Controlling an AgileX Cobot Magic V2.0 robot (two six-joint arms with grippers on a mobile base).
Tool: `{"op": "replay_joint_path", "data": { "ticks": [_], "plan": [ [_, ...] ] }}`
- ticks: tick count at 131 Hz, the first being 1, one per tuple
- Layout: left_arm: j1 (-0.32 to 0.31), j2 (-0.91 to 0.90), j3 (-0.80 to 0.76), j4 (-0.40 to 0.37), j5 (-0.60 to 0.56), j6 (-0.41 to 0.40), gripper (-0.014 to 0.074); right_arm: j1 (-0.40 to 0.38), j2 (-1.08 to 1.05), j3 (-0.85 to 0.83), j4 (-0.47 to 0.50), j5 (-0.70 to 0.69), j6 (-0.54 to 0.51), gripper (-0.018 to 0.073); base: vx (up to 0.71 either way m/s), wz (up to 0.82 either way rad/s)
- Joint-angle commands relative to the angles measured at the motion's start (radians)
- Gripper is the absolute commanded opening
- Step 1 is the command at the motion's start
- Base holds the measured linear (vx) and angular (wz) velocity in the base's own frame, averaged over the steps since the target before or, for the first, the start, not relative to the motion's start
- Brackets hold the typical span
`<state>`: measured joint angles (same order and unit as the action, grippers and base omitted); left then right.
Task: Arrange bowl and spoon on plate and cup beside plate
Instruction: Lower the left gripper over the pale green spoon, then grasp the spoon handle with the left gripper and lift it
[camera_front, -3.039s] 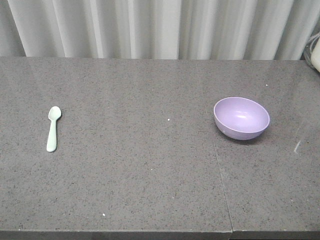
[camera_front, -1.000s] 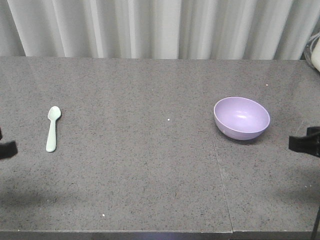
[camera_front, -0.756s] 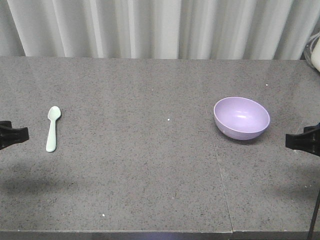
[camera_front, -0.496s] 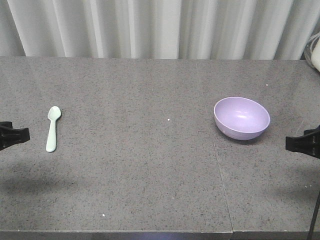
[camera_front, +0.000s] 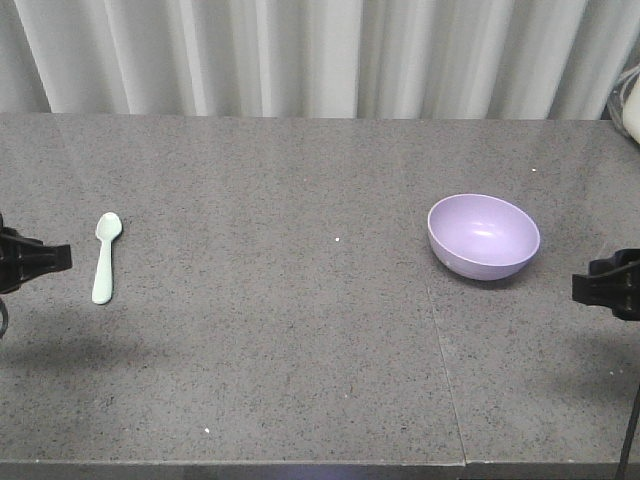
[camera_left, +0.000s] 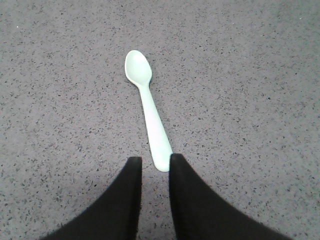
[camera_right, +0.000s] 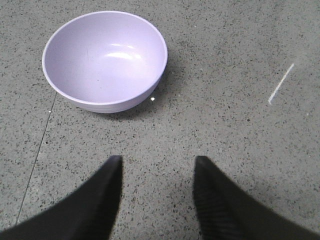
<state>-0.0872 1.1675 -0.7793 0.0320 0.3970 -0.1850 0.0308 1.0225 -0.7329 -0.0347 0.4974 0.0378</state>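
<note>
The mint-green spoon (camera_front: 106, 256) lies on the grey table at the left, bowl end away from me. My left gripper (camera_front: 60, 258) hovers just left of it. In the left wrist view that gripper (camera_left: 155, 160) is open by a narrow gap, and the spoon (camera_left: 146, 105) has its handle end right at the fingertips, not gripped. The lavender bowl (camera_front: 483, 235) stands upright at the right. My right gripper (camera_front: 582, 284) is to its right and nearer me; in the right wrist view it (camera_right: 157, 162) is wide open and empty, short of the bowl (camera_right: 105, 57). Plate and cup are out of view.
The speckled grey table (camera_front: 300, 350) has a seam (camera_front: 445, 370) running toward its front edge. A pale pleated curtain (camera_front: 320, 55) hangs behind it. A white object (camera_front: 630, 105) with a cable sits at the far right edge.
Both grippers have come into the front view from the side edges. The left one has moved right toward the spoon; the right one has moved left. Spoon and bowl have not moved.
</note>
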Motion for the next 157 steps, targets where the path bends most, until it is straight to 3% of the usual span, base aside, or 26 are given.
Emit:
{"op": "replay_joint_path", "data": {
  "ticks": [1,27,45,103,140,157],
  "plan": [
    [-0.007,0.015,-0.082,-0.009,0.007,0.005,0.0272,0.0,-0.012,-0.036,-0.013,-0.082,-0.004,0.0461,0.0,0.0],
    [-0.007,0.067,-0.197,-0.009,0.139,0.009,0.0412,0.0,-0.012,-0.036,-0.012,-0.081,-0.004,0.0477,0.0,0.0],
    [-0.007,0.144,-0.335,-0.011,0.243,0.067,0.0416,0.0,-0.012,-0.036,-0.012,-0.081,-0.004,0.0474,0.0,0.0],
    [-0.007,0.53,-0.806,-0.032,0.632,0.108,0.0416,0.0,-0.012,-0.036,-0.012,-0.081,-0.004,0.0474,0.0,0.0],
    [-0.007,0.707,-0.904,-0.032,0.695,0.099,0.0416,0.0,-0.012,-0.036,-0.012,-0.081,-0.004,0.0474,0.0,0.0],
    [-0.007,0.759,-0.927,-0.032,0.699,0.055,0.0416,0.0,-0.012,-0.036,-0.012,-0.081,-0.004,0.0474,0.0,0.0]
  ]
}}
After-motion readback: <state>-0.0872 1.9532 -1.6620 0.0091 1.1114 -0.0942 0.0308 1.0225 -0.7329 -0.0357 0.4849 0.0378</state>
